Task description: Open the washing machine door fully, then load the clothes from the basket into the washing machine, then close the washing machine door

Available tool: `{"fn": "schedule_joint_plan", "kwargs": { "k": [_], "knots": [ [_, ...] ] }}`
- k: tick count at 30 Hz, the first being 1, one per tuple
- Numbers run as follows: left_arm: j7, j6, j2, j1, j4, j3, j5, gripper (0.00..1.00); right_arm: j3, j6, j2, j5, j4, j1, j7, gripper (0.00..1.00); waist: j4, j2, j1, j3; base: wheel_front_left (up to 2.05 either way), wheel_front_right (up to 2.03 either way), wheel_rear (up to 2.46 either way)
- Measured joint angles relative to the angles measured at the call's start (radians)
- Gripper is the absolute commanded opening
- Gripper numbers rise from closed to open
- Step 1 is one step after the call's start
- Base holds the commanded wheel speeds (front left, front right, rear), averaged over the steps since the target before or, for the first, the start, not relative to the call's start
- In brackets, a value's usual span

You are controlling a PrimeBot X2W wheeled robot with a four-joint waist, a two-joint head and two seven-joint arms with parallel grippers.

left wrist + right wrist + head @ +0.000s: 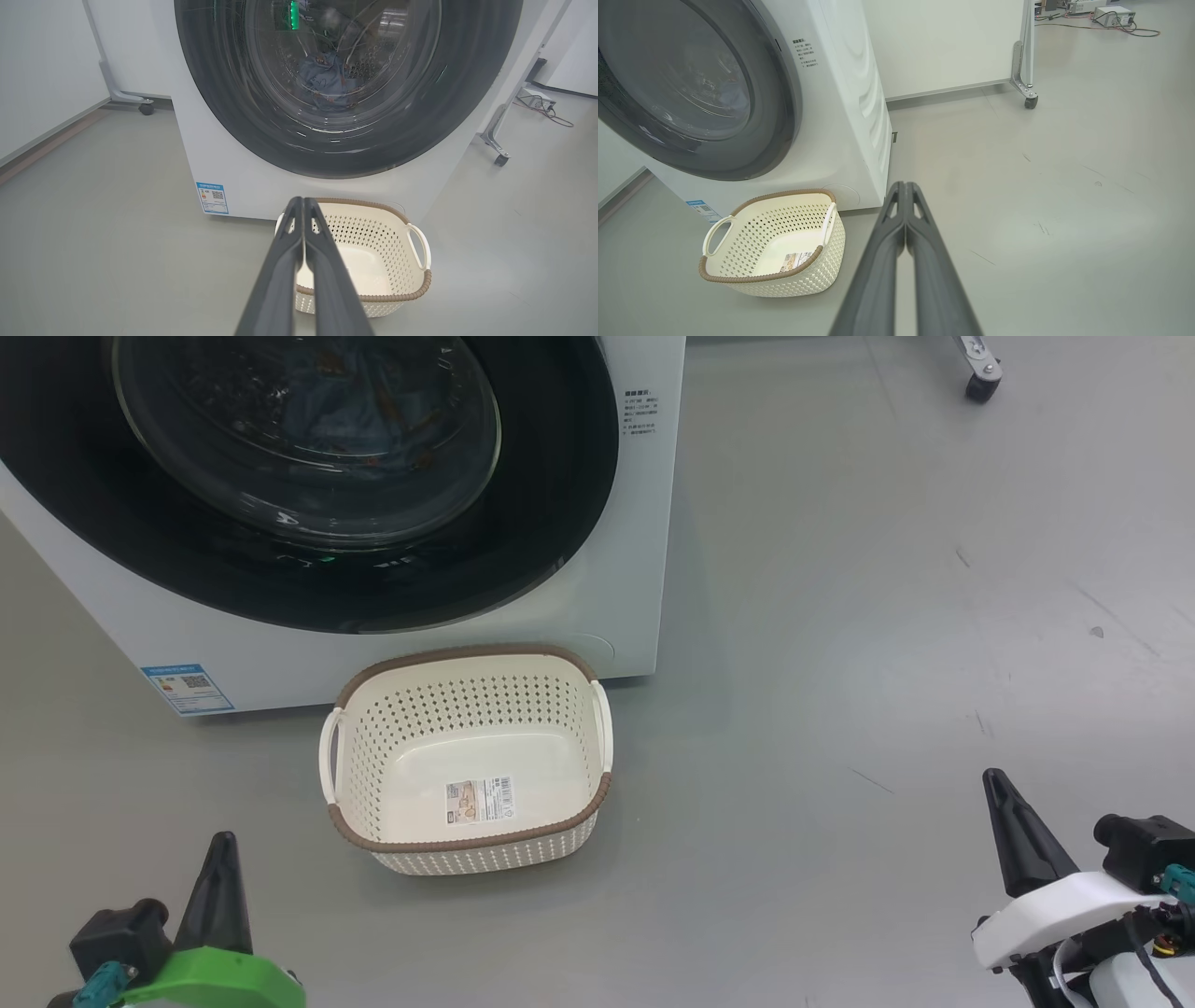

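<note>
The white washing machine stands with its round black door shut flat against the front. Behind the glass window lie the light-blue clothes in the drum. On the floor before the machine the cream basket holds nothing but a barcode sticker. My left gripper is shut at the lower left, short of the basket. At the lower right my right gripper is shut too, well right of the basket. Neither holds anything.
Grey floor spreads right of the machine. A caster of a wheeled frame stands at the far right, another frame leg left of the machine, one to its right. Cables and a box lie far off.
</note>
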Motion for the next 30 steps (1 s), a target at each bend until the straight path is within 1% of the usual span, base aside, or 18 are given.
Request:
{"fn": "schedule_joint_plan", "kwargs": {
  "k": [7,13,30],
  "knots": [
    [0.030,0.000,0.000,-0.001,0.006,0.015,-0.080,0.00,-0.012,0.000,0.012,0.084,-0.009,0.000,0.016,0.00,0.003,0.0000,0.0000,-0.008,0.00,0.00,0.00],
    [0.056,0.000,-0.002,-0.001,0.005,0.017,-0.184,0.00,-0.027,0.000,0.021,0.168,-0.013,0.000,0.039,0.00,0.005,0.0001,0.0000,-0.013,0.00,0.00,0.00],
    [0.119,0.000,-0.009,-0.004,-0.011,0.036,-0.371,0.00,-0.071,0.000,0.049,0.348,-0.025,-0.001,0.097,0.00,0.012,0.0001,0.0000,-0.026,0.00,0.00,0.00]
  ]
}}
